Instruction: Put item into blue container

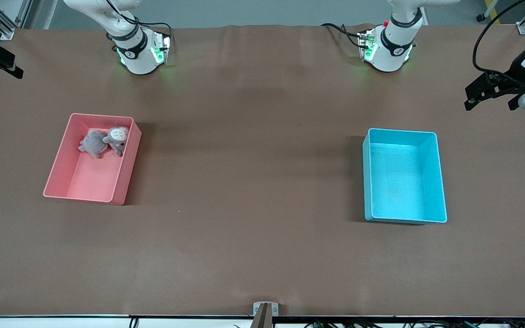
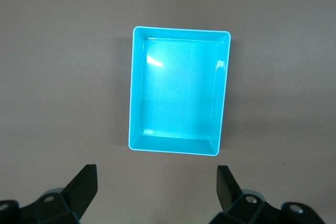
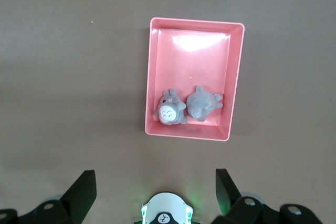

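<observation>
Seen from the high front camera, a brown table [image 1: 253, 255] carries two bins well apart: the blue container [image 1: 440, 182] lies empty toward the left arm's end, its long axis running toward that camera, while a pink bin [image 1: 57, 182] of like shape sits toward the right arm's end with two grey plush toys [image 1: 105, 141] touching each other in the part of it farthest from the camera. The left gripper [image 1: 488, 93] shows at the frame's edge, hanging up in the air past the blue container's end of the table; the right gripper shows at the opposite edge. From the left wrist camera, the left gripper [image 2: 156, 182] looks straight down with both dark fingers [image 2: 84, 182] spread wide and nothing between them, the blue container [image 2: 137, 87] below and bare inside. From the right wrist camera, the right gripper [image 3: 155, 184] is likewise spread wide and empty, high above the pink bin [image 3: 152, 77], where the face-up toy [image 3: 170, 111] and the face-down toy [image 3: 203, 103] lie side by side against one short wall. The right arm is plainly the better placed for the pick, since the toys lie directly under its view; the carry must then cross the whole table toward the left arm's end.
</observation>
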